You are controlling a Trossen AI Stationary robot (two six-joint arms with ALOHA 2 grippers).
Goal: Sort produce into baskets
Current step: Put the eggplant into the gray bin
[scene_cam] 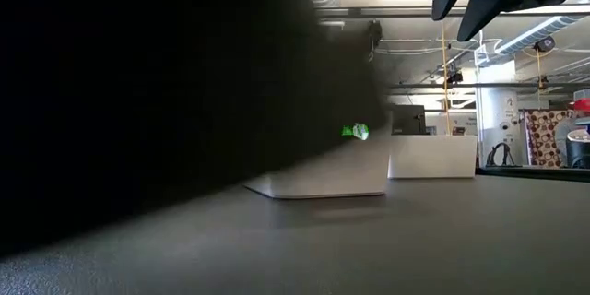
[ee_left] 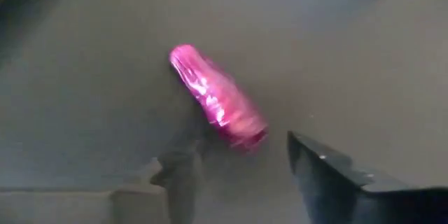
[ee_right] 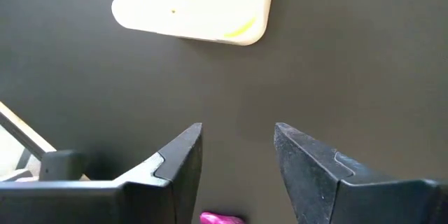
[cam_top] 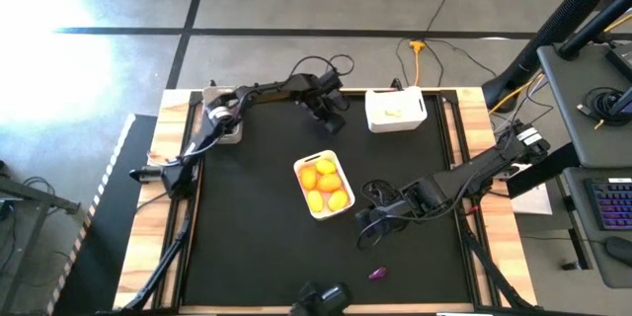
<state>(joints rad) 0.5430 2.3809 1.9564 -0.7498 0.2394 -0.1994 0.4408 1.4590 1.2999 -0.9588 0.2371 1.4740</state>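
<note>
A magenta, elongated piece of produce [ee_left: 217,98] lies on the black mat just past the tips of my left gripper [ee_left: 236,159], which is open and not touching it. This gripper [cam_top: 331,118] is at the far middle of the table, left of a white basket [cam_top: 373,118]. My right gripper [cam_top: 367,225] hovers open and holds nothing, to the right of a white basket [cam_top: 301,166] that holds several orange and yellow fruits [cam_top: 324,186]. In the right wrist view this basket [ee_right: 154,14] lies ahead of the open fingers [ee_right: 238,129]. Another purple piece [cam_top: 377,274] lies near the front edge.
A grey basket [cam_top: 225,136] sits at the far left under the left arm. A dark object [cam_top: 321,298] at the near edge blocks the left half of the low view. Bare black mat lies between the baskets and at the near left.
</note>
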